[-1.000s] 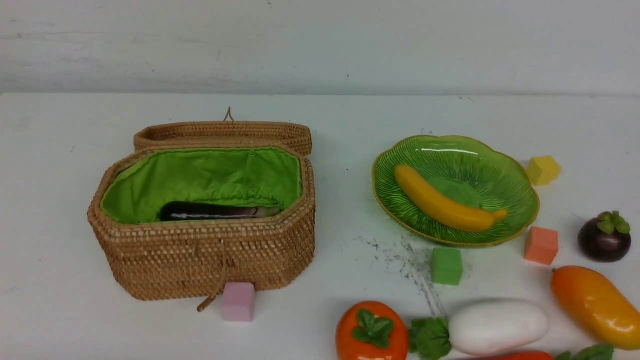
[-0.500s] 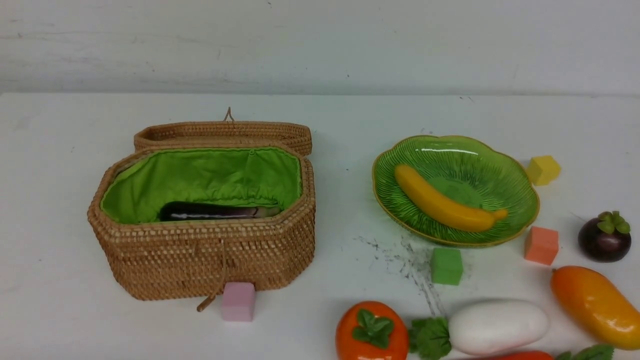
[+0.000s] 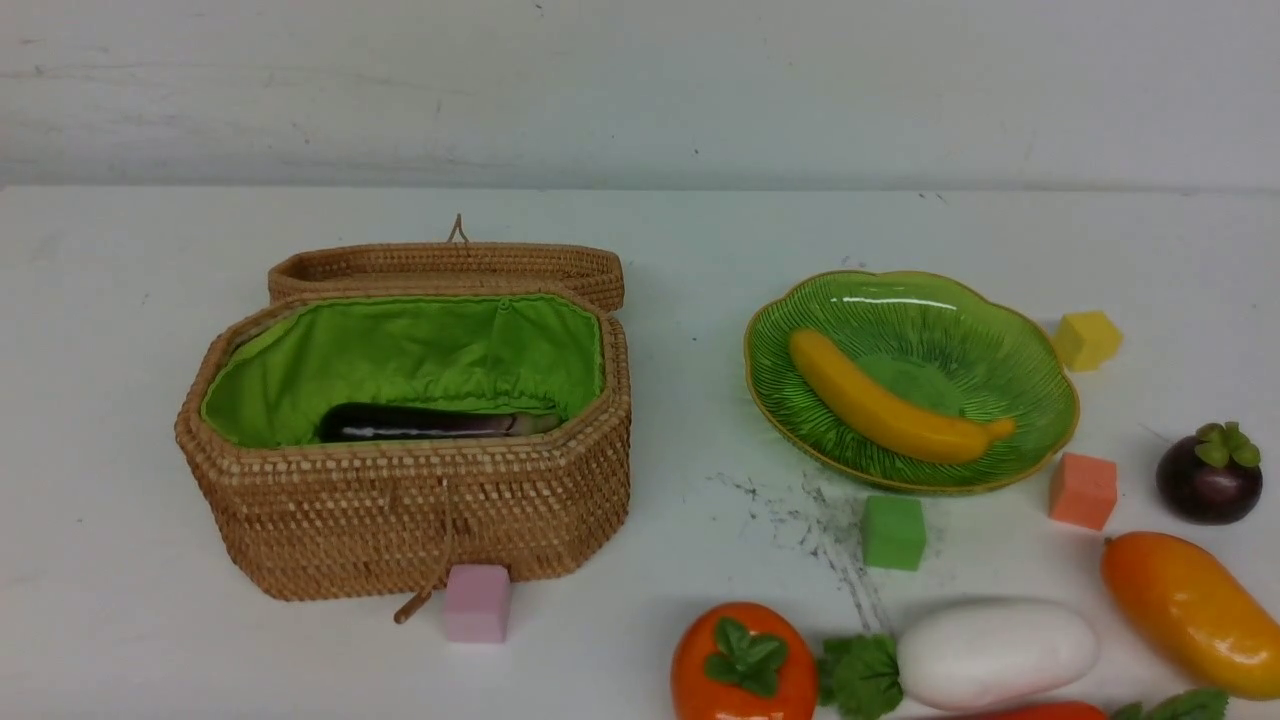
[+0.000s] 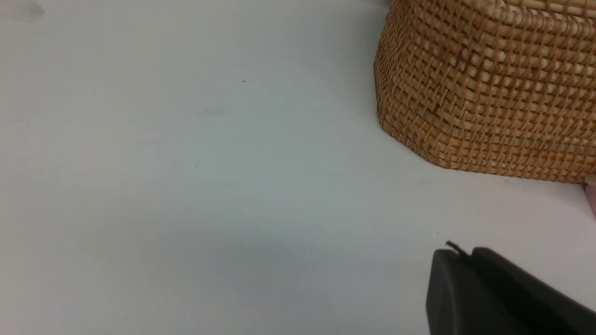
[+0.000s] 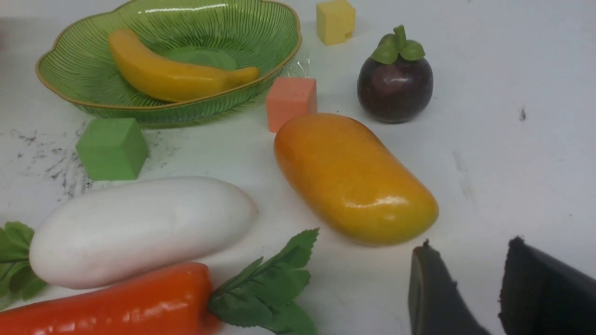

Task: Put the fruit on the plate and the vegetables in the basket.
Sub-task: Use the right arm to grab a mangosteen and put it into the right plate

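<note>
on the counter (image 3: 700,240), the open wicker basket (image 3: 400,515) holds the eggplant (image 3: 420,422); the green plate (image 3: 960,335) holds the banana (image 3: 890,410). mango (image 3: 1190,610), white radish (image 3: 995,655) and mangosteen (image 3: 1205,485) lie loose. between picks: the right tool (image 5: 468,251), parted and empty, likely takes the mango next; the left tool (image 4: 458,255) is closed, empty.

On my left gripper (image 4: 465,255) I note matte black, round-cornered fingers (image 4: 449,293), with a short dark fibre (image 4: 452,245) at one tip. On my right gripper (image 5: 470,249), matte black wedge-shaped fingers (image 5: 433,293) with rough tips.
</note>
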Action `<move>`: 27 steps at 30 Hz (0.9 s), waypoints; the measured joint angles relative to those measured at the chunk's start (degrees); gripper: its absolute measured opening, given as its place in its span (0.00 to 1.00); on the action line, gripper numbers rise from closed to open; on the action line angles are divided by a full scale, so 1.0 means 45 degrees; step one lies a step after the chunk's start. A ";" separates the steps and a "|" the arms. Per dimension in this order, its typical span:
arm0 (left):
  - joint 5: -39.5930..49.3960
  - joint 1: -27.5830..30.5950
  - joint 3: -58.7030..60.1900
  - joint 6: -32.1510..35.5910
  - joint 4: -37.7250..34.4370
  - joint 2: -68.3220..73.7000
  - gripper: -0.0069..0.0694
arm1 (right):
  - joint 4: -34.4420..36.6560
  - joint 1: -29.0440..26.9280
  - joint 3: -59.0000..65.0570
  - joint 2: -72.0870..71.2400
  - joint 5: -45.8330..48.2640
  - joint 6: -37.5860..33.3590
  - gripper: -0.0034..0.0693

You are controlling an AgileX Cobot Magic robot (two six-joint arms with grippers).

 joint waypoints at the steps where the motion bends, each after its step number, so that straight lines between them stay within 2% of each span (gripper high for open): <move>1: 0.0000 0.0000 0.0000 0.0000 0.0000 0.0000 0.13 | 0.0000 0.0000 0.0000 0.0000 0.0000 0.0000 0.38; 20: 0.0000 0.0000 0.0000 0.0000 0.0000 0.0000 0.14 | -0.0052 0.0000 0.0000 0.0000 0.0000 -0.0110 0.38; 27: 0.0000 0.0000 0.0000 0.0000 0.0000 0.0000 0.15 | -0.1011 0.0000 0.0000 0.0000 0.0052 -0.0295 0.38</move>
